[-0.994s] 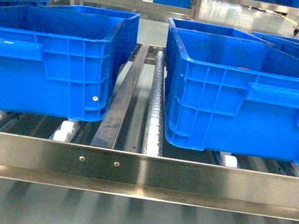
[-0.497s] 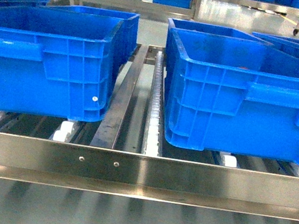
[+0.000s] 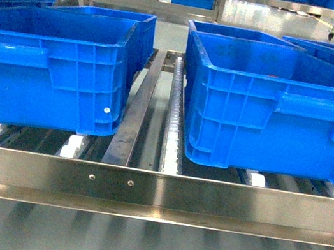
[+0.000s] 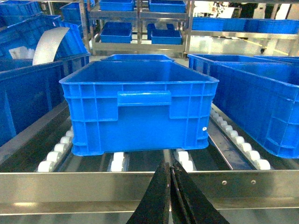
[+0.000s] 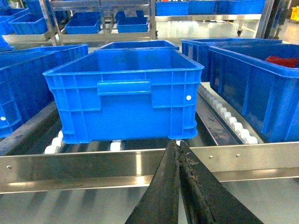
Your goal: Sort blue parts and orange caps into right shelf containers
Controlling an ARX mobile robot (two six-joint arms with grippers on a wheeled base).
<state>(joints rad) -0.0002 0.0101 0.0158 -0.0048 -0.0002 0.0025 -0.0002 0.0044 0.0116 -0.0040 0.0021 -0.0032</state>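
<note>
Two large blue crates, the shelf containers, stand side by side on a roller shelf, one on the left (image 3: 47,71) and one on the right (image 3: 273,111). No blue parts or orange caps show in any view. My left gripper (image 4: 170,167) is shut with nothing in it, its tips just in front of the steel front rail (image 4: 93,186) and below the left crate (image 4: 140,112). My right gripper (image 5: 177,143) is shut and holds nothing, its tips at the rail below the right crate (image 5: 124,102). Neither gripper shows in the head view.
A steel rail (image 3: 155,191) runs across the shelf front, with white rollers (image 3: 170,145) and a divider bar (image 3: 132,119) between the crates. More blue crates stand behind and beside. A crate at the far right (image 5: 252,88) holds red items (image 5: 282,61).
</note>
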